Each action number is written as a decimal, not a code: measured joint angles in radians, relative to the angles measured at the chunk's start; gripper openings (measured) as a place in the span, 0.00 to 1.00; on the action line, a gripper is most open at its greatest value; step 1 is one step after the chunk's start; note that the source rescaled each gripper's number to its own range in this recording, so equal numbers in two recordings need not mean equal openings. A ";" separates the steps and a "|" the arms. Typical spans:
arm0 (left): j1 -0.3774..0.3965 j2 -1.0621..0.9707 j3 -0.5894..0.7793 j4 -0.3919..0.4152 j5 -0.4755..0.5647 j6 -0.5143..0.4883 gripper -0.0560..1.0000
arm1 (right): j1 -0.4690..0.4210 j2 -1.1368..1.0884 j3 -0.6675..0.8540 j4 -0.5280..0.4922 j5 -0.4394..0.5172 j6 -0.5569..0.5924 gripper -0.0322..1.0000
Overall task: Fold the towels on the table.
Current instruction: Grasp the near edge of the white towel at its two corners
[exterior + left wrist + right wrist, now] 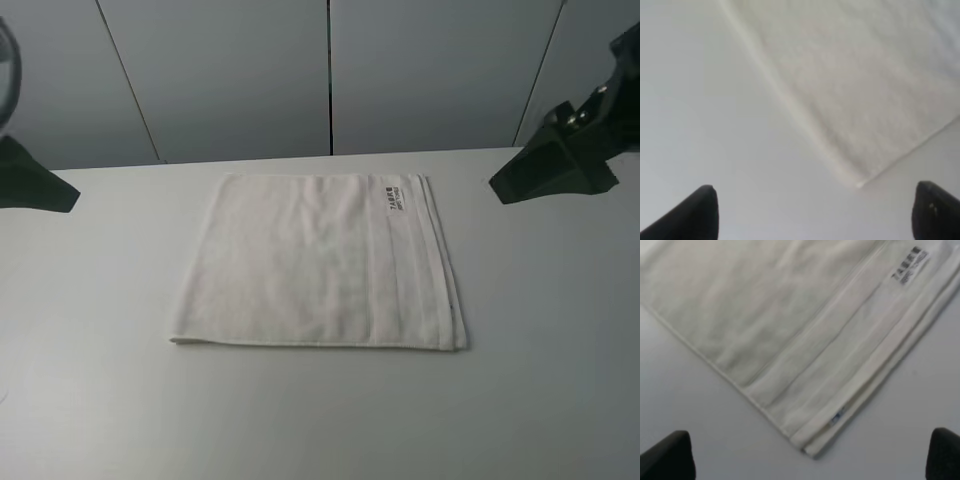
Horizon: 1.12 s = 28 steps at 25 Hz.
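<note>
The white terry towel [320,260] lies flat on the white table [550,380], near its middle. Layered edges show along its right side, beside the woven border band, and a small black-printed label [393,196] sits near the far right corner. My left gripper [35,185] hovers at the table's far left, apart from the towel. In the left wrist view the gripper [820,215] is open and empty, short of a towel corner [857,180]. My right gripper [550,170] hovers at the far right. In the right wrist view it [807,457] is open and empty, above the towel's corner [810,447] and label [910,265].
Grey wall panels [330,70] stand behind the table's far edge. A dark curved cable [8,70] shows at the top left. Bare tabletop surrounds the towel on all sides.
</note>
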 joint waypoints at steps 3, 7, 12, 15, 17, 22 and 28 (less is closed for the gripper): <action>-0.098 0.094 -0.007 0.019 -0.044 0.045 0.99 | 0.064 0.081 0.000 -0.022 -0.009 -0.037 1.00; -0.239 0.213 -0.010 0.115 -0.088 0.054 0.99 | 0.153 0.180 0.000 -0.096 -0.027 -0.078 1.00; -0.356 0.357 -0.010 0.262 -0.111 0.054 0.99 | 0.267 0.302 0.000 -0.162 -0.054 -0.112 1.00; -0.393 0.443 -0.010 0.323 -0.131 0.054 0.99 | 0.314 0.370 0.000 -0.183 -0.090 -0.151 1.00; -0.407 0.489 -0.010 0.339 -0.158 0.054 0.99 | 0.334 0.409 0.000 -0.187 -0.112 -0.179 1.00; -0.414 0.563 -0.011 0.350 -0.181 0.054 0.99 | 0.349 0.491 0.000 -0.201 -0.142 -0.220 1.00; -0.437 0.599 -0.011 0.357 -0.224 0.076 0.99 | 0.349 0.557 -0.001 -0.201 -0.186 -0.253 1.00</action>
